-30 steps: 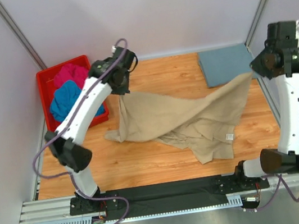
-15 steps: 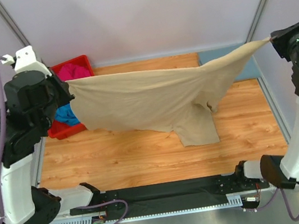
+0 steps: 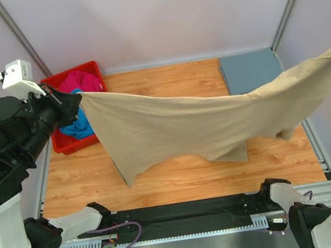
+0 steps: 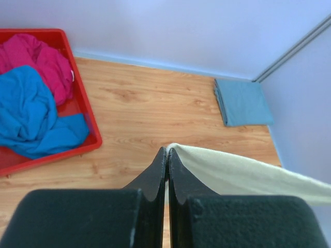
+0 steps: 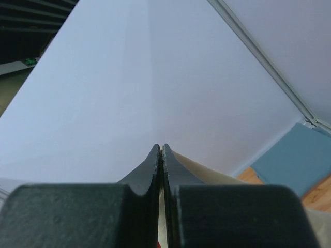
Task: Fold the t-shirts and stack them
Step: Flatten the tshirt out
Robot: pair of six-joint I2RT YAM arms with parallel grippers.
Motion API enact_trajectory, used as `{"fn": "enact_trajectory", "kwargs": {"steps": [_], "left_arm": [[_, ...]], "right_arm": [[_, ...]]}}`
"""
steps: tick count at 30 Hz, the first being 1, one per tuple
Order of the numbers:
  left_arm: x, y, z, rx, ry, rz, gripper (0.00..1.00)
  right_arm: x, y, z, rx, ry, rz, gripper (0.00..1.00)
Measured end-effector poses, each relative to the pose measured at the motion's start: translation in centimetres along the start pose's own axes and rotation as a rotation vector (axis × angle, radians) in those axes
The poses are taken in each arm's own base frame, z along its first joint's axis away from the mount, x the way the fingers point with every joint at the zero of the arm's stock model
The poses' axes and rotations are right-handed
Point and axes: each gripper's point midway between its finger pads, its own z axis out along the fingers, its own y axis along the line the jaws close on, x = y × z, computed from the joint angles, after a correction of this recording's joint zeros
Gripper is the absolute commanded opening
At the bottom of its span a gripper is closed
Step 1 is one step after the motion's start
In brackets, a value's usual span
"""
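Top external view, L to R: left gripper (image 3: 75,99) has pulled back and now sits by the red bin (image 3: 75,69), which holds the magenta shirt (image 3: 80,81) and blue shirt (image 3: 79,128) in a heap. Left wrist view shows its fingers (image 4: 155,175) pressed together on a corner of the beige shirt (image 3: 185,127).

That shirt was mostly crumpled on the table (image 3: 180,175) a sec ago and pulled nearly straight half a sec ago. Now it hangs as a wide sheet between both arms. The top edge sags a bit mid-span and the hem dangles lowest at left. It looks clear of the wood, but can't be sure.

Grey-blue shirt (image 3: 248,72) lies folded at the far right corner, same spot as before. Right gripper (image 5: 161,148) has gone up and out to the frame edge. Its tips are closed on the other beige corner, w/ cloth showing beside them.

Meaning, prob.: the shirt is opened up, so the next step is laying it flat on the table for folding. Count so far: 1 folded, 2 in the bin.
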Motion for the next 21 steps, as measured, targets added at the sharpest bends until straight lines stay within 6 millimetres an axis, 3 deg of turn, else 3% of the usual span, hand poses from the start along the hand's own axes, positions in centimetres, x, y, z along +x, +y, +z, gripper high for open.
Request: {"fn": "enact_trajectory", "kwargs": {"steps": [2, 4, 9, 11, 15, 18, 21], "left_arm": [[0.0, -0.3, 0.8, 0.001, 0.005, 0.017, 0.0], [-0.1, -0.6, 2.3, -0.017, 0.008, 0.037, 0.0], [-0.5, -1.1, 8.8, -0.123, 0.019, 0.059, 0.0], [0.6, -0.9, 12.3, -0.155, 0.065, 0.042, 0.0], [3.2, 0.7, 18.1, -0.217, 0.167, 0.017, 0.0], [3.7, 1.0, 20.7, -0.215, 0.192, 0.0, 0.0], [2.7, 0.4, 20.8, -0.184, 0.162, -0.014, 0.0]], "right_arm": [[1.0, -0.2, 1.1, 0.008, 0.033, -0.011, 0.0], [2.4, -0.5, 3.6, 0.018, 0.08, -0.035, 0.0], [7.2, -1.8, 13.1, 0.065, 0.203, -0.096, 0.0], [10.6, -3.8, 17.2, 0.104, 0.273, -0.115, 0.0], [15.1, -7.7, 21.3, 0.184, 0.371, -0.13, 0.0], [15.5, -8.6, 22.8, 0.189, 0.377, -0.119, 0.0], [13.4, -7.8, 23.5, 0.146, 0.326, -0.098, 0.0]]}}
